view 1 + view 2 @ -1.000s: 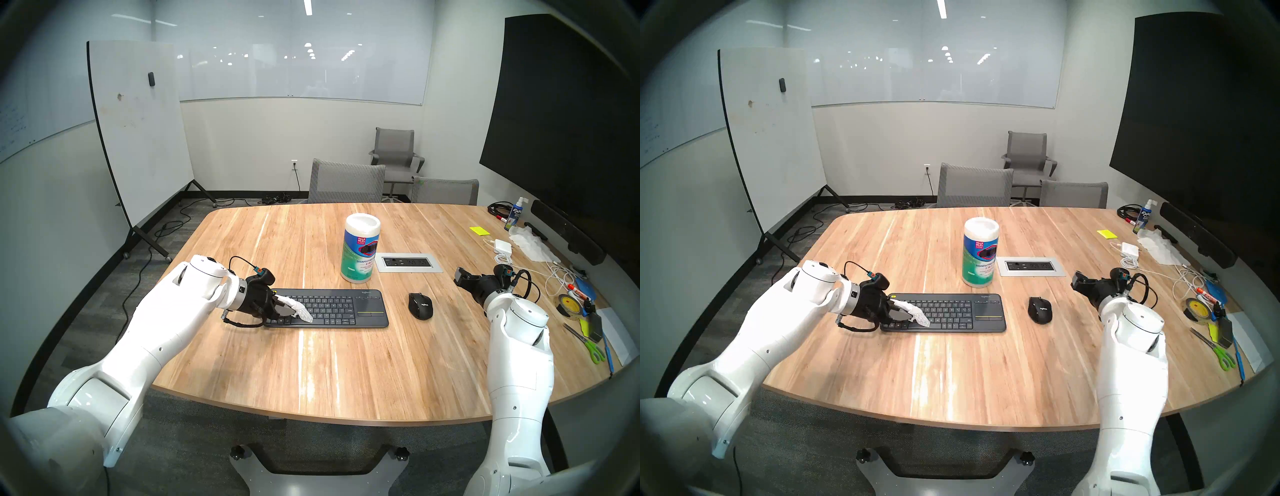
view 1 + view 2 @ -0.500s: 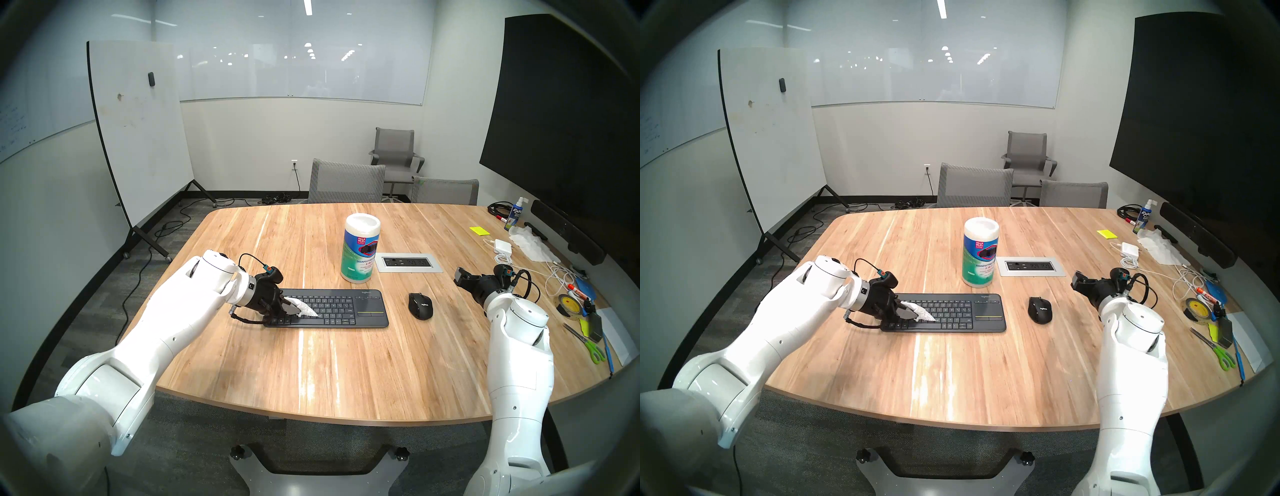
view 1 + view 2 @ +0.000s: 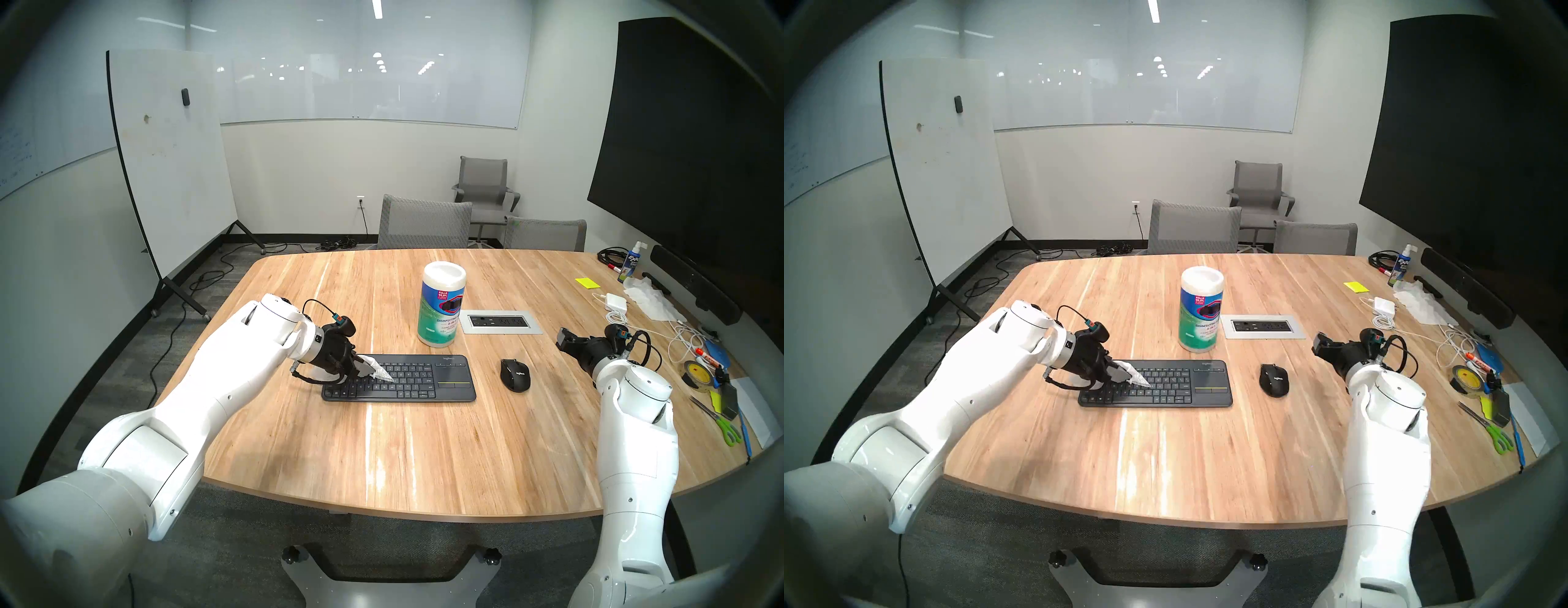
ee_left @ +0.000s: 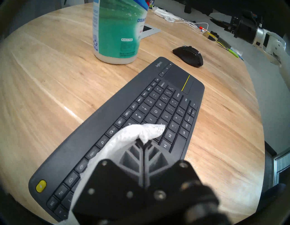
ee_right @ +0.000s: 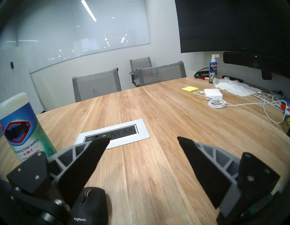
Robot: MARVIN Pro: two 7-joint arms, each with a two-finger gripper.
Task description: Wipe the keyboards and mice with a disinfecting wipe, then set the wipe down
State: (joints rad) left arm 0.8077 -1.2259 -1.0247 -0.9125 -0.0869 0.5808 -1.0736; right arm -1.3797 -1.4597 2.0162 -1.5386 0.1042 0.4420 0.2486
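The dark grey keyboard (image 3: 428, 380) lies flat near the middle of the wooden table (image 3: 382, 458). My left gripper (image 3: 364, 368) is over its left half, shut on the white dotted wipe (image 3: 379, 371). In the left wrist view the wipe (image 4: 131, 136) drapes from the closed gripper (image 4: 143, 142) onto the keys (image 4: 157, 110). The black mouse (image 3: 514, 374) sits to the right of the keyboard. My right gripper (image 3: 566, 339) hovers open and empty, to the right of the mouse (image 5: 89, 204) and above the table.
A tall wipes canister (image 3: 441, 303) stands just behind the keyboard, beside a power outlet plate (image 3: 500, 321). The table's right side holds tissues (image 3: 649, 299), a charger with cables (image 3: 615, 303), tape (image 3: 698, 373) and scissors (image 3: 721, 426). Chairs (image 3: 424, 223) stand behind.
My left gripper has dragged the wipe across the left keys, away from me and to the right. The right arm, mouse and keyboard have not moved.
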